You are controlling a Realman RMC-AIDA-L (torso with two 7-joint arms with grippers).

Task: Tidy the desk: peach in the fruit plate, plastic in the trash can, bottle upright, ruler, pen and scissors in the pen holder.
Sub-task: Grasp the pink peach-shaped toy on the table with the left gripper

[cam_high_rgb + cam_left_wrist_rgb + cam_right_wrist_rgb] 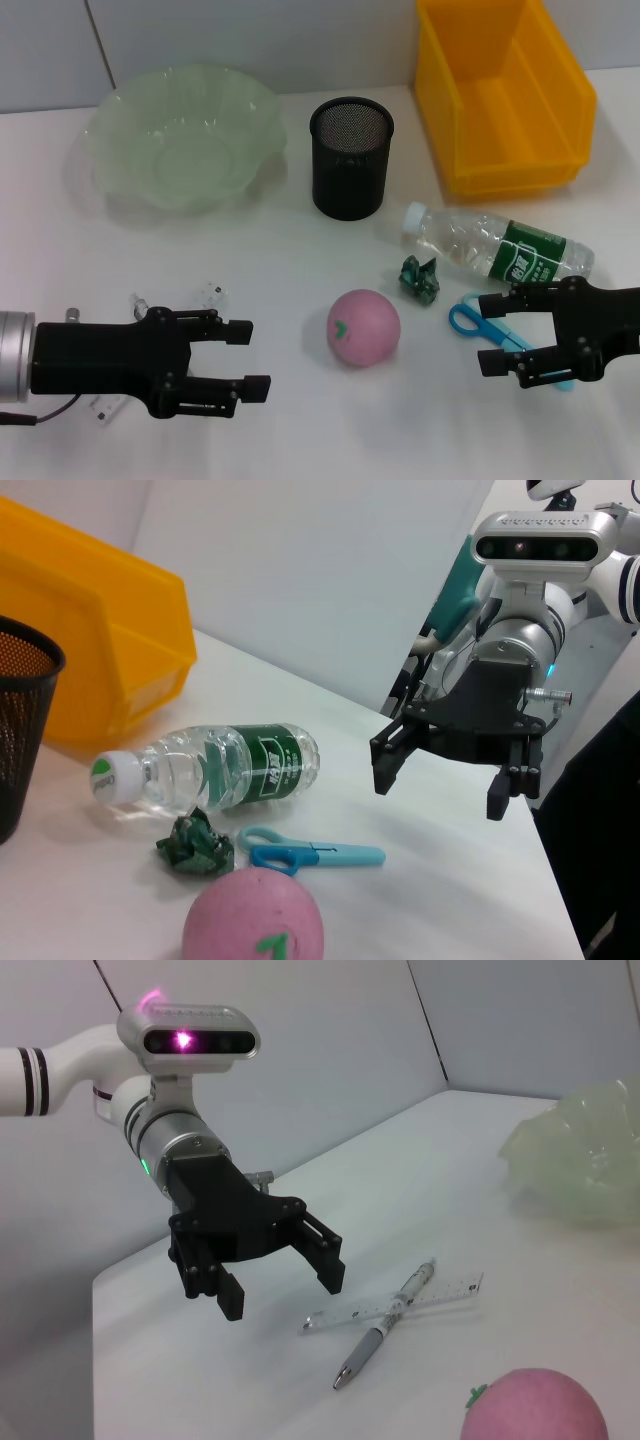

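Pink peach (364,327) beside toppled bottle (497,246)

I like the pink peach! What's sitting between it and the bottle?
A small crumpled green plastic scrap lies between the peach and the fallen bottle, clearest in the head view.

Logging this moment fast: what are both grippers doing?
Left gripper: jaws open, empty, above the desk.
Right gripper: jaws open, empty, over the scissors.

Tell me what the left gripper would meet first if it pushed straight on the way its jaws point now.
Probably the peach. The left gripper, jaws open, points across the desk toward it, with bare tabletop between. It hovers above the surface, so it might pass over the peach; height is unclear.
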